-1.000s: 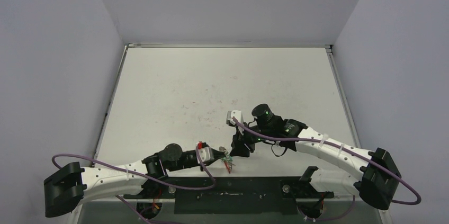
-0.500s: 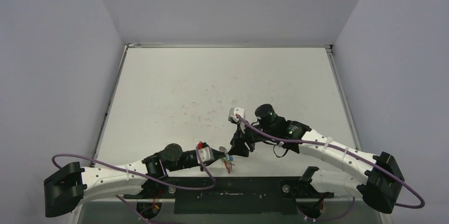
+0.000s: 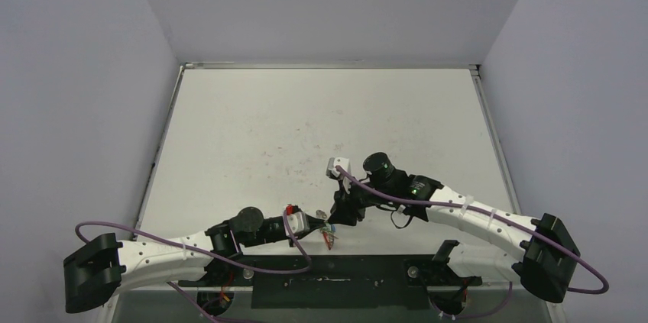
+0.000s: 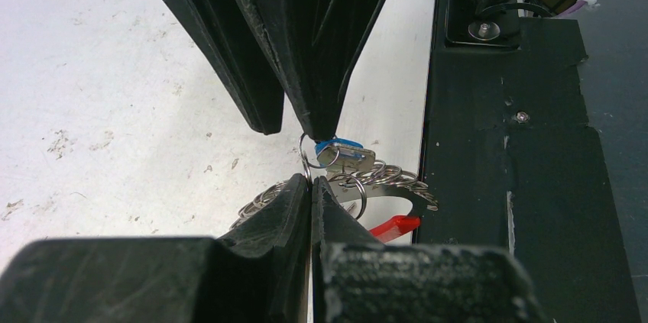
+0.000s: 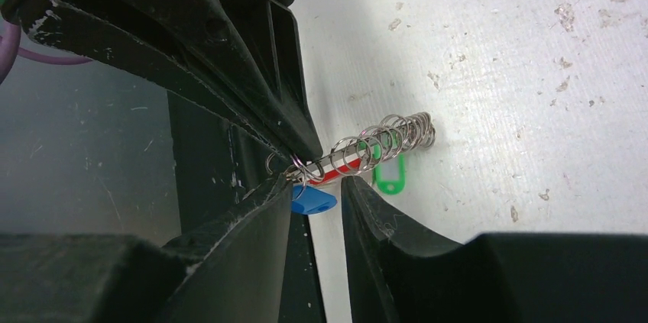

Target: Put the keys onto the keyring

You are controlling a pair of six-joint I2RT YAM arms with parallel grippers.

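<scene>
The keyring [image 4: 382, 178] is a silvery wire coil with a red sleeve [image 4: 393, 225], held up above the table's near edge [image 3: 329, 236]. My left gripper [image 4: 311, 184] is shut on the coil's wire. The blue-headed key [image 4: 341, 152] hangs from a small ring just beyond its tips. My right gripper [image 5: 315, 185] faces the left one tip to tip, jaws slightly apart, with the blue key head [image 5: 312, 201] in the gap. Its left finger touches the small ring. The green-headed key [image 5: 390, 178] hangs on the coil [image 5: 386, 138] further along.
The black mounting plate [image 4: 520, 147] borders the near table edge right beside the keyring. Both grippers [image 3: 321, 225] [image 3: 334, 220] crowd together there. The white table [image 3: 321, 124] stretches back to grey walls on three sides.
My right gripper has shifted slightly back and left, staying at the keyring. My left arm has held still with the coil in its jaws.
</scene>
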